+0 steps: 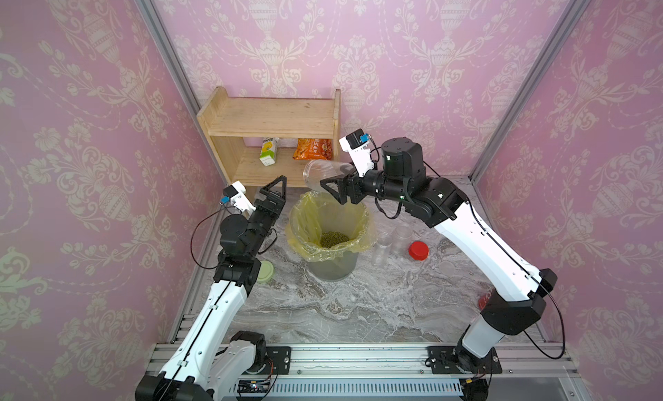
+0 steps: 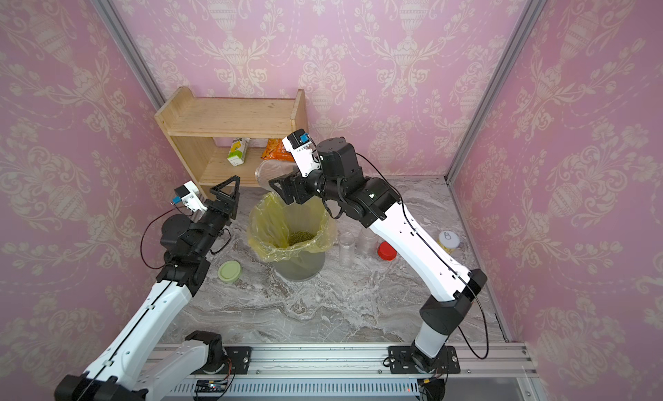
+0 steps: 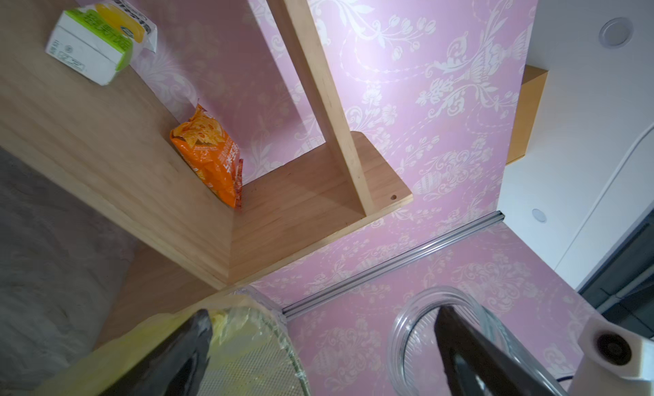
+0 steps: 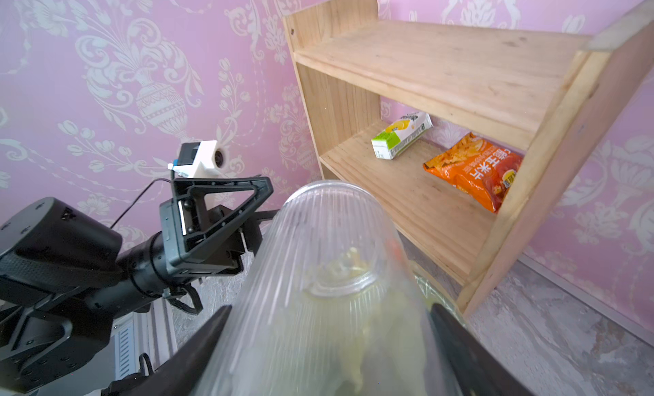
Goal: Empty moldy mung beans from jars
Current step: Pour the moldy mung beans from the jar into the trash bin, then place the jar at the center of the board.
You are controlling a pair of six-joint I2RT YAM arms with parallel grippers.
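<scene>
My right gripper (image 1: 337, 182) (image 2: 284, 183) (image 4: 331, 308) is shut on the wide ribbed clear jar (image 1: 323, 170) (image 2: 272, 170) (image 4: 329, 256), held nearly level above the far rim of the bin (image 1: 297, 216) (image 2: 259, 216). No beans show inside this jar. Mung beans (image 1: 334, 239) (image 2: 300, 238) lie as a dark green heap in the bin's yellow bag. My left gripper (image 1: 274, 193) (image 2: 227, 192) (image 3: 323, 311) stands open and holds nothing, left of the bin beside the shelf. One end of the jar (image 3: 395, 337) shows in the left wrist view. Two more clear jars (image 1: 382, 243) (image 1: 401, 235) stand uncapped right of the bin.
A wooden shelf (image 1: 272, 123) against the back wall holds a carton (image 1: 269, 151) and an orange snack bag (image 1: 312, 149). A red lid (image 1: 418, 250) lies by the jars and a pale green lid (image 2: 229, 272) by my left arm. A yellow tin (image 2: 448, 242) stands at the right.
</scene>
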